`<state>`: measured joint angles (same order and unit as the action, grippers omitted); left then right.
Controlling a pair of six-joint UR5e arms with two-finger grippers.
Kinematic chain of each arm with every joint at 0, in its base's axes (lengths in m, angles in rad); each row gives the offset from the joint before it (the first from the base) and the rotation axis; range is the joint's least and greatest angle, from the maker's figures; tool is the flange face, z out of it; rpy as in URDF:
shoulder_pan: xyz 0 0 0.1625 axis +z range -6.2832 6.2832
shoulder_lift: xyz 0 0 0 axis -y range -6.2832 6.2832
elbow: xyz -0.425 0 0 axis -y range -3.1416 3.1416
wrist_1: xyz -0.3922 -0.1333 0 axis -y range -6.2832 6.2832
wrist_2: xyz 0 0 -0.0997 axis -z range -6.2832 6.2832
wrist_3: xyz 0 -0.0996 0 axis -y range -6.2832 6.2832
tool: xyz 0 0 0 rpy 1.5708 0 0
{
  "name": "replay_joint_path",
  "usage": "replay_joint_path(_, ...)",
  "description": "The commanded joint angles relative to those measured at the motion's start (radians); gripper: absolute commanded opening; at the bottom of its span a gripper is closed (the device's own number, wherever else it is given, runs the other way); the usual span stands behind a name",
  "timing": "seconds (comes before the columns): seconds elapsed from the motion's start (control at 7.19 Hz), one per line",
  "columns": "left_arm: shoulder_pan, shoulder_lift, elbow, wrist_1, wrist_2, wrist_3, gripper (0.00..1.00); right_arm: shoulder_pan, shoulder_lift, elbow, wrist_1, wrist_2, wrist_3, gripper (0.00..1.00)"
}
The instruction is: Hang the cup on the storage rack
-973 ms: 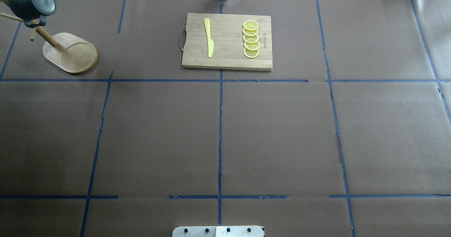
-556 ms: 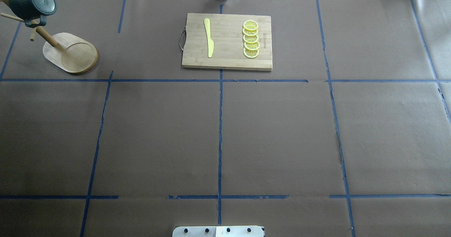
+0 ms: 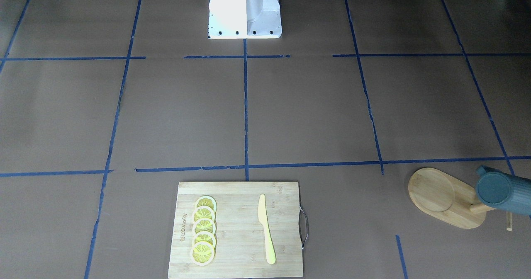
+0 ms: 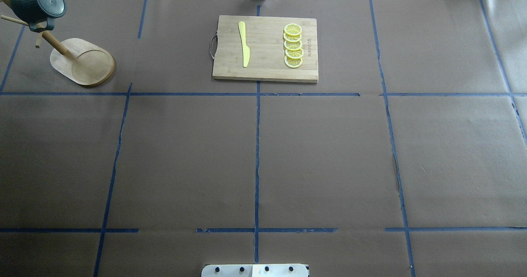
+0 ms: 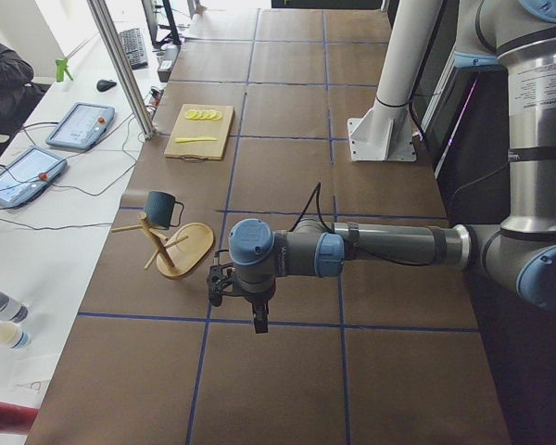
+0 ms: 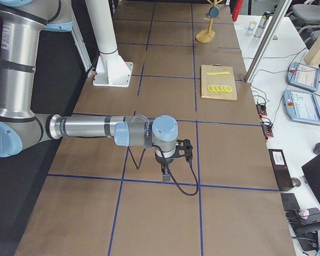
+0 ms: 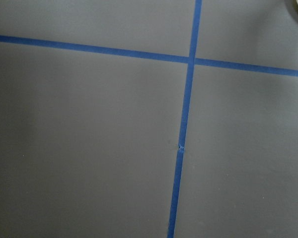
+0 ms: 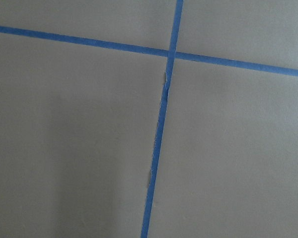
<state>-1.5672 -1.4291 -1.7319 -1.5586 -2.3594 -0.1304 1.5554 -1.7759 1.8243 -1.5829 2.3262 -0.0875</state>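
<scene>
— Where do the grippers stand?
— The left gripper [image 5: 258, 323] and the right gripper [image 6: 165, 173] both hang over the bare surface [image 4: 329, 145]. Whether they are released or clenched cannot be told.
— And the cup [image 4: 37, 3]?
— It hangs tipped sideways on the storage rack [image 4: 82, 63], at the far-left corner. It is well apart from both grippers, with the left arm nearer. The hanging looks done.

A robotics lab as we see it, worktop [image 4: 329, 153] papered brown and gridded in blue tape [image 4: 257, 145], teach pendants [image 5: 79, 126] on the white side desk [image 5: 37, 246].
</scene>
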Motion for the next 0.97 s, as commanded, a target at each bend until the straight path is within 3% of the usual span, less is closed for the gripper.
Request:
replay_joint_path(0.0,0.001,0.001,0.000,0.000,-0.001,0.000,1.00,0.000,-0.004,0.003,0.000,-0.002,0.038,0.97)
replay_joint_path(0.83,0.001,0.001,-0.005,-0.003,-0.009,0.000,1.00,-0.002,-0.002,0.006,0.011,-0.002,0.040,0.98)
